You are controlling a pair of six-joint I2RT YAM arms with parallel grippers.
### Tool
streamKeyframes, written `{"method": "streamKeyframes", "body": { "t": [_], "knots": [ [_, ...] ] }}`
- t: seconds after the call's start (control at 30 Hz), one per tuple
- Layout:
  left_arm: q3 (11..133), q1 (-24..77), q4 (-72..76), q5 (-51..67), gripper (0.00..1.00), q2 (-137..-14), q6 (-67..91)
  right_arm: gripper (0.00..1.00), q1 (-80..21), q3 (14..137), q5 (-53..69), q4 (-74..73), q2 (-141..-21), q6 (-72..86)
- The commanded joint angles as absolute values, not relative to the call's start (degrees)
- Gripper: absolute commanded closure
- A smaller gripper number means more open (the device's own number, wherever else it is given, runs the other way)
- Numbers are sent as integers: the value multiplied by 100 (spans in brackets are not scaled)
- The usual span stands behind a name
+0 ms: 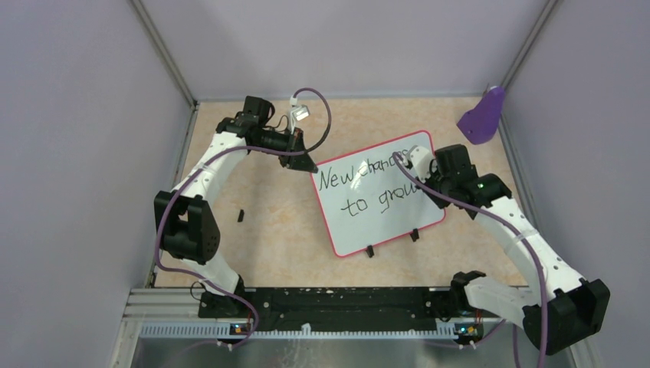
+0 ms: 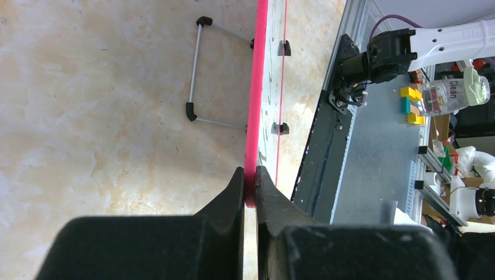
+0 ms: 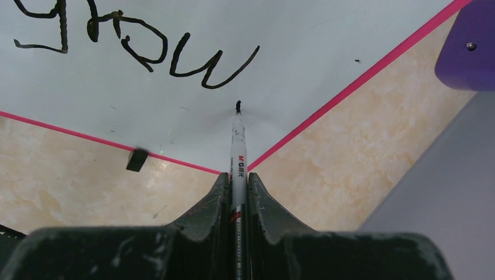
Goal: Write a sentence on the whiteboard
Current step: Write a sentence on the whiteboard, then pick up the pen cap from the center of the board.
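I've got the right gripper (image 3: 237,188) clamped on the marker (image 3: 238,149), its tip just past the last w of the sentence (image 3: 146,52) toward the right edge of the table (image 1: 268,192), with the left gripper (image 2: 250,184) pinching the whiteboard (image 1: 375,226) by its rim.

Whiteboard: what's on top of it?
The whiteboard carries the sentence in dark handwriting: "New chan..." and "to grow". The right gripper holds a marker, tip just past "grow". The right arm covers the top line's end, so it cannot be read.

White whiteboard (image 1: 383,207), pink rim; black sentence (image 1: 360,188)
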State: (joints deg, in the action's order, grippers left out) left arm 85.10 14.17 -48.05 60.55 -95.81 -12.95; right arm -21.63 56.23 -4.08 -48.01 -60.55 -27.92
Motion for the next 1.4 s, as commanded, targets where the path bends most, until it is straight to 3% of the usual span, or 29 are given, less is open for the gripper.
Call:
{"method": "streamKeyframes", "body": {
  "t": [0.0,0.17,0.3,0.53,0.73,0.9,1.1,1.37],
  "knots": [
    [8511,1591,-4913,5855,100,-9684,-1435,100,-2127,5837,-402,-4789,-6079,-2800],
    [8523,1591,-4878,5830,99,-9640,-1374,100,-2127,6435,121,-5069,-5947,-2771],
    [8763,1580,-4974,5875,82,-9641,-1354,100,-2127,6913,858,-5341,-5855,-2677],
    [9102,1505,-5088,6078,32,-9624,-1316,100,-2127,7434,1971,-5321,-5826,-2298],
    [9176,955,-4636,6433,14,-9349,-868,100,-2127,7684,2829,-5066,-5898,-1949],
    [9170,-160,-4633,6089,11,-8908,-952,100,-2131,7743,3595,-4884,-5988,-1673],
    [8931,-1567,-5989,4695,18,-8750,-2358,100,-2132,7534,3779,-4724,-6048,-1503],
    [7129,-1958,-6254,2915,25,-8274,-3297,100,-2127,7257,3628,-4638,-5851,-1486]
  ]
}}
